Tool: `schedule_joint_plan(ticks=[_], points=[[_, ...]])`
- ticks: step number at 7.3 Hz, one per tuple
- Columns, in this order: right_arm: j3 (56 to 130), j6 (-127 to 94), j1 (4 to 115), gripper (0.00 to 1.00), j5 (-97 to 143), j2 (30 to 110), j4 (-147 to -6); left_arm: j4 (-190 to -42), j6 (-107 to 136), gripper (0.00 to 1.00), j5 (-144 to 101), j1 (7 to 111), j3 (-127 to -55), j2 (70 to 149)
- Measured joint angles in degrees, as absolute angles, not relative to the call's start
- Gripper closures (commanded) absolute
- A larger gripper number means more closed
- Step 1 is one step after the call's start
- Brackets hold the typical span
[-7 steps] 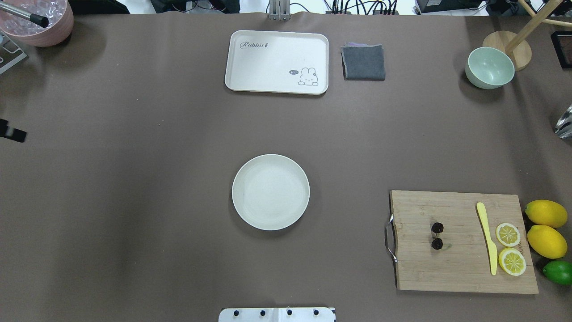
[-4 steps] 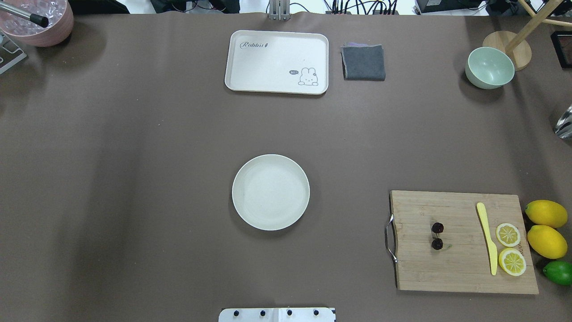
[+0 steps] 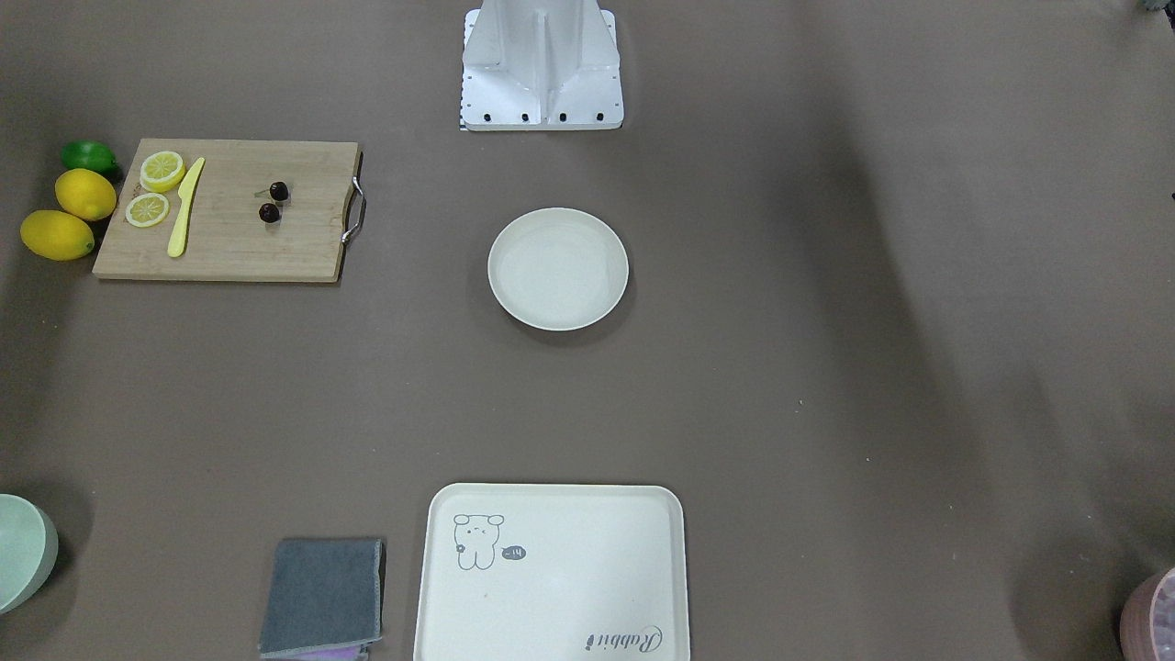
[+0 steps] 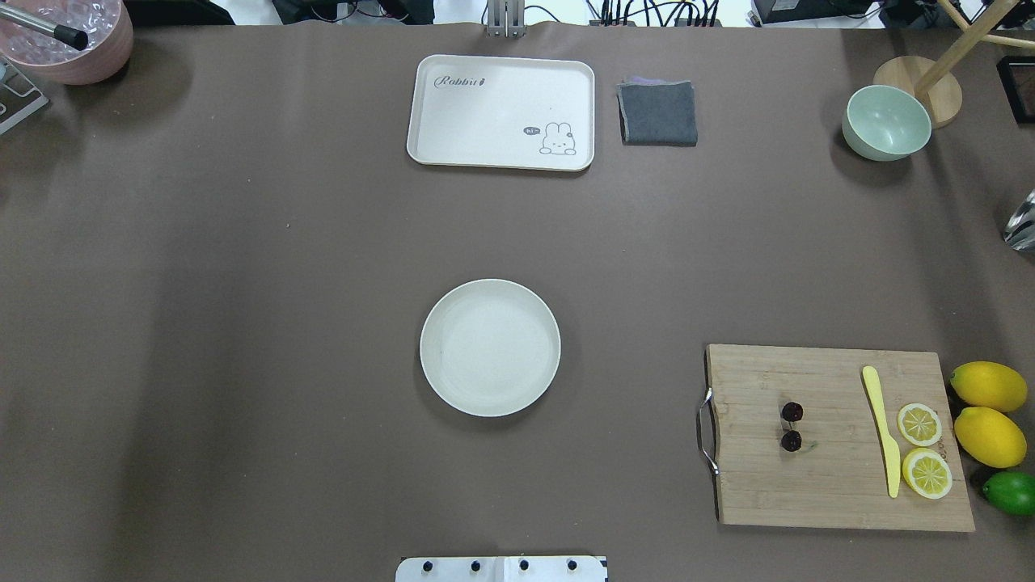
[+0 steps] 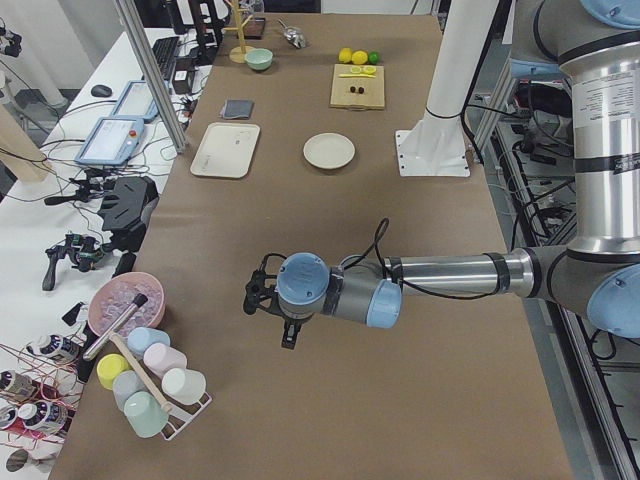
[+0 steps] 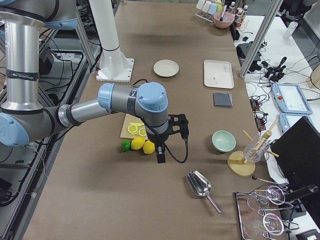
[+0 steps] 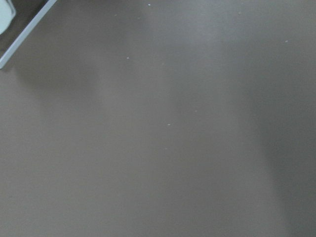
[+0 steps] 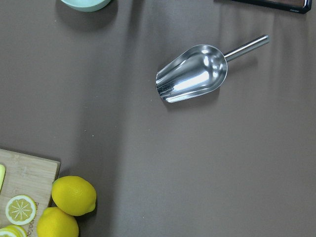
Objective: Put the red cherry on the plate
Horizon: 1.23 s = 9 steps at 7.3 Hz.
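The red cherry (image 4: 791, 440) is a pair of tiny dark fruits lying on the wooden cutting board (image 4: 833, 485) at the near right; it also shows in the front view (image 3: 269, 213). The off-white plate (image 4: 490, 347) sits bare at the table's middle, well to the left of the board. My left gripper (image 5: 272, 305) hovers over bare table far to the left, seen only from the side, its jaws open. My right gripper (image 6: 170, 142) hangs beyond the lemons, past the board's right end, and it is open too.
On the board lie a yellow knife (image 4: 881, 428) and two lemon slices (image 4: 919, 423). Two lemons (image 4: 988, 386) and a lime (image 4: 1011, 491) rest beside it. At the back stand the rabbit tray (image 4: 501, 111), grey cloth (image 4: 657, 113) and green bowl (image 4: 886, 123). A metal scoop (image 8: 192, 74) lies far right.
A black part of the left gripper at the overhead view's left edge one second ago has moved out of that view. Cherry and plate have not moved.
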<state>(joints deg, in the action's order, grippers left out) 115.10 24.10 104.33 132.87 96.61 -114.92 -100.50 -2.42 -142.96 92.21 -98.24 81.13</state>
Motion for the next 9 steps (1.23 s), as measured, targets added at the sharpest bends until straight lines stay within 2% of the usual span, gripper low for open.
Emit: schedule_joint_plan(ticks=[2, 4, 9], points=[[115.3, 24.2, 104.3, 0.00, 132.8, 96.8, -115.0, -85.6, -6.0, 0.03, -136.4, 94.8, -105.4, 82.9], [115.3, 24.2, 104.3, 0.00, 132.8, 97.1, -115.0, -80.3, -8.1, 0.02, -134.9, 96.6, -105.3, 85.2], [116.1, 24.4, 104.6, 0.00, 132.9, 98.9, -115.0, -80.0, -8.5, 0.02, -133.2, 97.0, -103.8, 84.9]])
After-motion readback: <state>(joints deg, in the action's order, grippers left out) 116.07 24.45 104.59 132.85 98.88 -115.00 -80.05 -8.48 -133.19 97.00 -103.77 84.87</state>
